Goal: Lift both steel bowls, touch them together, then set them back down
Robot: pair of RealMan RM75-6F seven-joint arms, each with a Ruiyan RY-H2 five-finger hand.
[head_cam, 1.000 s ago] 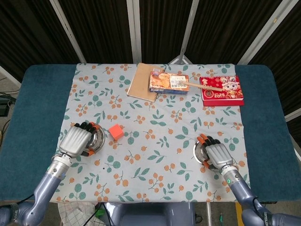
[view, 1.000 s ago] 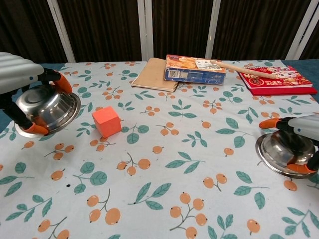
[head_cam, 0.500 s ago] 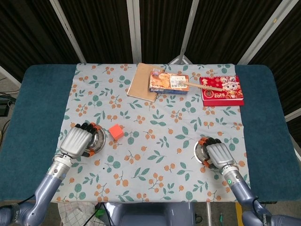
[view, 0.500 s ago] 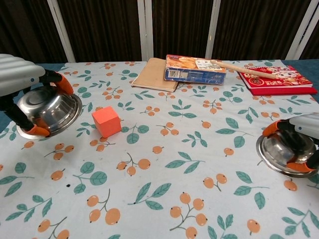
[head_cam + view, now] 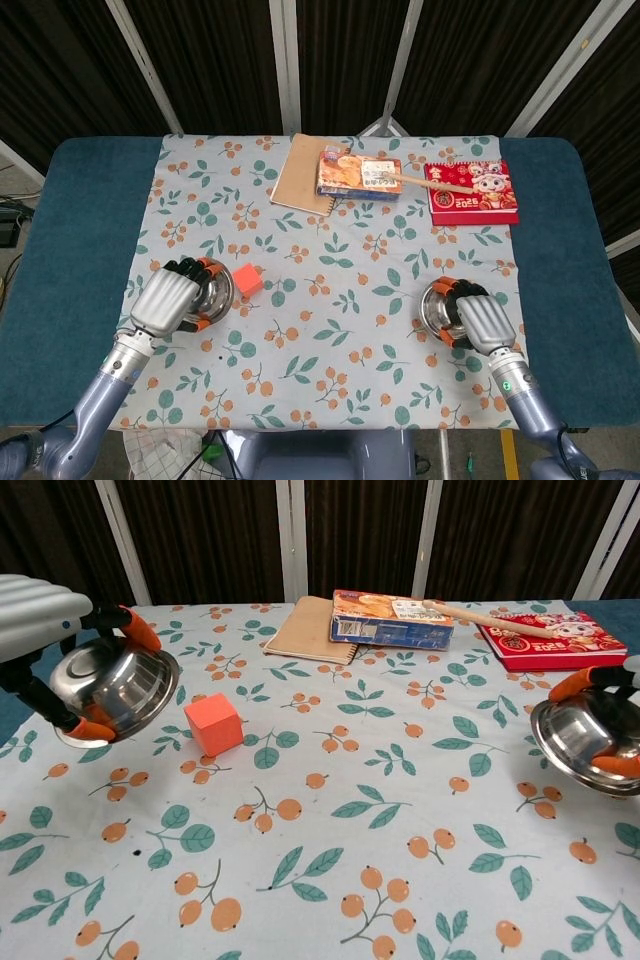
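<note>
Two steel bowls are off the floral cloth. My left hand [image 5: 168,301] [image 5: 35,615] grips the left steel bowl [image 5: 212,291] [image 5: 112,689], which hangs tilted above the cloth's left side with its opening turned toward the middle. On the right, my right hand [image 5: 485,320] [image 5: 610,685] holds the right steel bowl [image 5: 439,308] [image 5: 582,742], raised and tipped toward the centre as well. The bowls are far apart, each near its own table side.
An orange cube [image 5: 248,280] [image 5: 215,724] sits just right of the left bowl. At the back lie a brown notebook [image 5: 303,172], a snack box [image 5: 360,175] with a wooden stick [image 5: 475,617] across it, and a red calendar [image 5: 471,192].
Both hands have lifted their bowls off the cloth. The left bowl was already up and tilted inward; the right one left the table only in the last half second.
</note>
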